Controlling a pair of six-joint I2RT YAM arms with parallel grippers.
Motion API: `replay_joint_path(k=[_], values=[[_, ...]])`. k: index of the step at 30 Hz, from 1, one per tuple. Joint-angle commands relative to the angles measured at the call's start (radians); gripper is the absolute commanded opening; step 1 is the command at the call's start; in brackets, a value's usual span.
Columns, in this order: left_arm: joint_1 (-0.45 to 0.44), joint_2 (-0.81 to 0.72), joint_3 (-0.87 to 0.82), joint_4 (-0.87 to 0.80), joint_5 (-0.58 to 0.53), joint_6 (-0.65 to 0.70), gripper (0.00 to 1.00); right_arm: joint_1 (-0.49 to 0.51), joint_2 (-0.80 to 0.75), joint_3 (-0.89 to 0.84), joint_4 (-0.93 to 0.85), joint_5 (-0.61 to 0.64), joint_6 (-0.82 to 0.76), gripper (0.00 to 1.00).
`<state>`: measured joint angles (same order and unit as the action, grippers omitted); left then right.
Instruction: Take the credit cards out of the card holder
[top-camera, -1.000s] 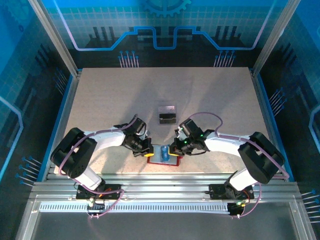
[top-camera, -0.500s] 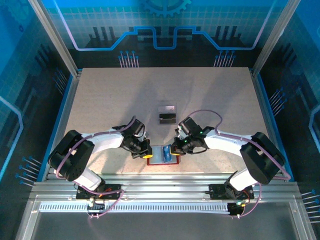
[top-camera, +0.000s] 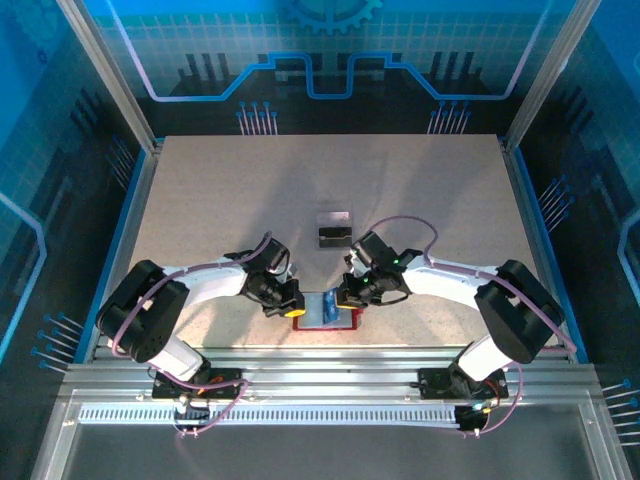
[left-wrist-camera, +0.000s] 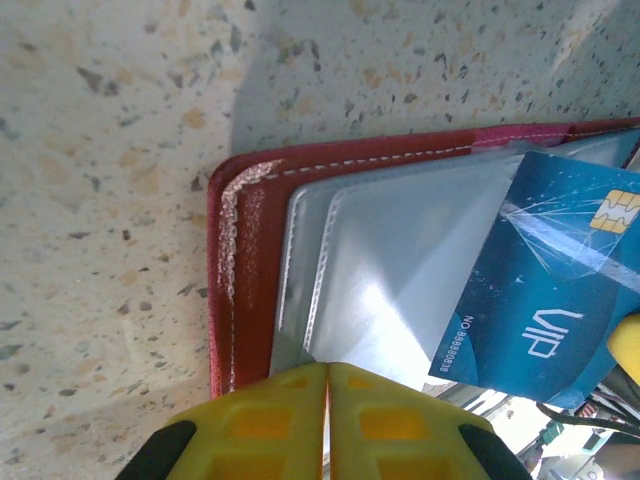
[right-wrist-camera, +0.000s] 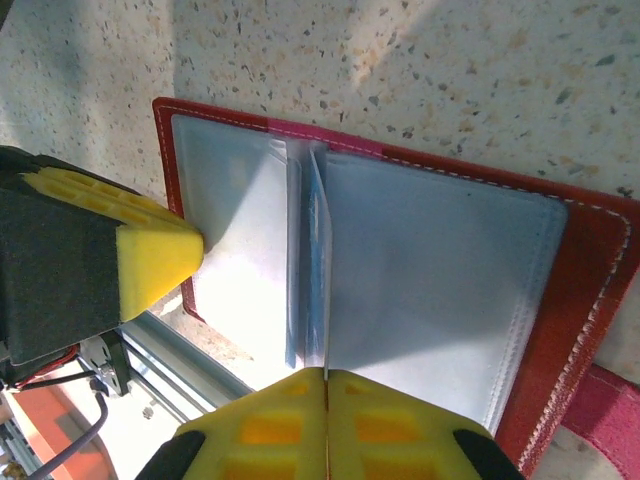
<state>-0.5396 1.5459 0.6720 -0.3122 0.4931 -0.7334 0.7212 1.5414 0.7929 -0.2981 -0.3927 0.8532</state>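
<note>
The dark-red card holder (top-camera: 322, 326) lies open near the table's front edge, pale pockets up (left-wrist-camera: 245, 280) (right-wrist-camera: 590, 270). A blue-and-white credit card (left-wrist-camera: 550, 290) marked VIP sticks out of its middle pocket, tilted up on edge (right-wrist-camera: 315, 270) (top-camera: 331, 308). My right gripper (right-wrist-camera: 326, 372) (top-camera: 345, 299) is shut on that card's edge. My left gripper (left-wrist-camera: 327, 366) (top-camera: 297, 306) is shut, its yellow fingertips (right-wrist-camera: 160, 262) resting on the holder's left pocket page. A small grey and black object lies on the table behind the holder.
The aluminium rail (top-camera: 320, 365) runs just in front of the holder. A pink side tab (right-wrist-camera: 600, 412) sticks out from the holder's right end. Speckled tabletop (top-camera: 330, 170) stretches back to the blue walls.
My right gripper has barely moved with the blue card, which now stands more on edge. The left gripper stays on the holder.
</note>
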Motion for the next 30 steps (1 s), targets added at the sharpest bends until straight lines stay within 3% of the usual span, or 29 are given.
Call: replay_joint_path(k=[1, 5, 10, 30], values=[[-0.003, -0.004, -0.008, -0.062, -0.036, -0.004, 0.09, 0.024, 0.02, 0.019, -0.009, 0.01, 0.013, 0.09], [-0.003, -0.003, -0.008, -0.061, -0.037, -0.004, 0.09, 0.035, 0.016, 0.019, -0.014, 0.021, 0.025, 0.17], [-0.002, -0.004, -0.007, -0.06, -0.036, -0.003, 0.09, 0.043, 0.002, 0.014, -0.016, 0.031, 0.036, 0.19], [0.016, -0.114, 0.028, -0.103, -0.089, -0.006, 0.12, 0.026, -0.065, 0.042, -0.083, 0.057, -0.024, 0.05]])
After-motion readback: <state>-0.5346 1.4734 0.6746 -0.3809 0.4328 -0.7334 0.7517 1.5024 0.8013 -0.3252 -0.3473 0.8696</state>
